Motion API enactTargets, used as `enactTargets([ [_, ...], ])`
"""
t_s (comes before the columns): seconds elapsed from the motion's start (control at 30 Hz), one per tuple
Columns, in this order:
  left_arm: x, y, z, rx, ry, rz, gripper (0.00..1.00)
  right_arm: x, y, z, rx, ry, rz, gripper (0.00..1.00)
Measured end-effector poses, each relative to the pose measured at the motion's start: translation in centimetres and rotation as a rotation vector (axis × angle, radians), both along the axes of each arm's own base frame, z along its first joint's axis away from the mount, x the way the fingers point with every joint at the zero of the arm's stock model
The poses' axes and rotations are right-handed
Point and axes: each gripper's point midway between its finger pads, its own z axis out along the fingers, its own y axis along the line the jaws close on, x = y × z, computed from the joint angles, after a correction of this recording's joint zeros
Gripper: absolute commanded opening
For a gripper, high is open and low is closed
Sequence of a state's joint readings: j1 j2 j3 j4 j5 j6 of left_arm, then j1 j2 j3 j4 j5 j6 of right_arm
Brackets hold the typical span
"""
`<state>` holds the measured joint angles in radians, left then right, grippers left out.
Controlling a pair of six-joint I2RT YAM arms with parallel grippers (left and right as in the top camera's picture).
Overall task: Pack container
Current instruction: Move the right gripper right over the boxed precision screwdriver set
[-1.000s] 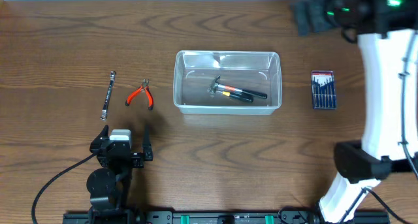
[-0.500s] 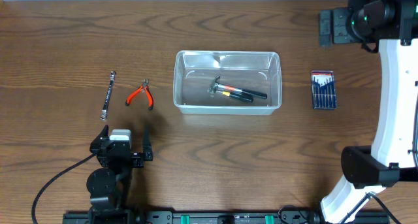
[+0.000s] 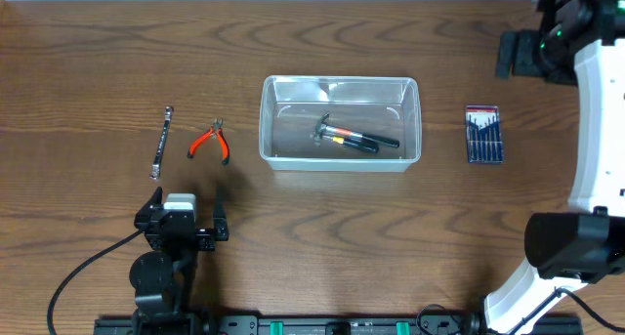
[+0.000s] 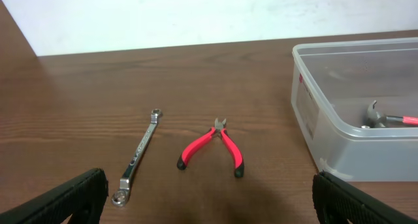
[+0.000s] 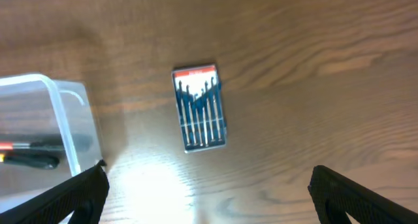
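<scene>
The clear container (image 3: pixel 408 120) stands mid-table with a black-handled hammer (image 3: pixel 354 138) lying inside. Left of it lie red-handled pliers (image 3: pixel 209 143) and a slim metal wrench (image 3: pixel 162 142). My left gripper (image 3: pixel 184 210) rests open near the front edge, below those two tools; its view shows the pliers (image 4: pixel 212 144), the wrench (image 4: pixel 139 155) and the container's wall (image 4: pixel 339 129). My right gripper (image 3: pixel 518 54) hovers open at the far right, above and beyond the blue-and-red screwdriver set (image 3: pixel 483 135). In its view the set (image 5: pixel 199 108) lies ahead, with the container's corner (image 5: pixel 68 113) at left.
The right arm's white links (image 3: pixel 596 130) run along the table's right side. A black cable (image 3: pixel 78 276) trails from the left gripper at the front left. Bare wood lies between the container and the screwdriver set.
My right gripper has swung a little rightwards and toward the front, still beyond the screwdriver set. Left arm and all tools are unmoved.
</scene>
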<state>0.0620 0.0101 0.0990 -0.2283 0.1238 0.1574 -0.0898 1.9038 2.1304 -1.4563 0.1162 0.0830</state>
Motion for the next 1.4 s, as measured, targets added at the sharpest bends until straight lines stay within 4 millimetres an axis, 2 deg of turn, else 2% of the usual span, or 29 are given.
enactTargets([
  [0.27, 0.0, 0.0, 0.0, 0.0, 0.0, 0.0, 0.98, 0.6, 1.3, -4.7, 0.061, 0.086, 0.108, 0.99],
  [0.33, 0.0, 0.0, 0.0, 0.0, 0.0, 0.0, 0.98, 1.4, 1.3, -5.7, 0.071, 0.087, 0.115, 0.99],
  [0.47, 0.0, 0.0, 0.0, 0.0, 0.0, 0.0, 0.98, 2.5, 0.5, -8.1, 0.1, 0.112, 0.105, 0.99],
  [0.73, 0.0, 0.0, 0.0, 0.0, 0.0, 0.0, 0.98, 2.4, -1.7, -12.7, 0.132, 0.22, 0.059, 0.99],
  [0.83, 0.0, 0.0, 0.0, 0.0, 0.0, 0.0, 0.98, 2.4, -1.7, -13.6, 0.136, 0.238, 0.06, 0.99],
  [1.2, 0.0, 0.0, 0.0, 0.0, 0.0, 0.0, 0.98, 2.5, -1.7, -14.1, 0.107, 0.257, 0.183, 0.93],
  [1.4, 0.0, 0.0, 0.0, 0.0, 0.0, 0.0, 0.98, 2.3, -1.8, -16.0, 0.111, 0.305, 0.204, 0.92],
])
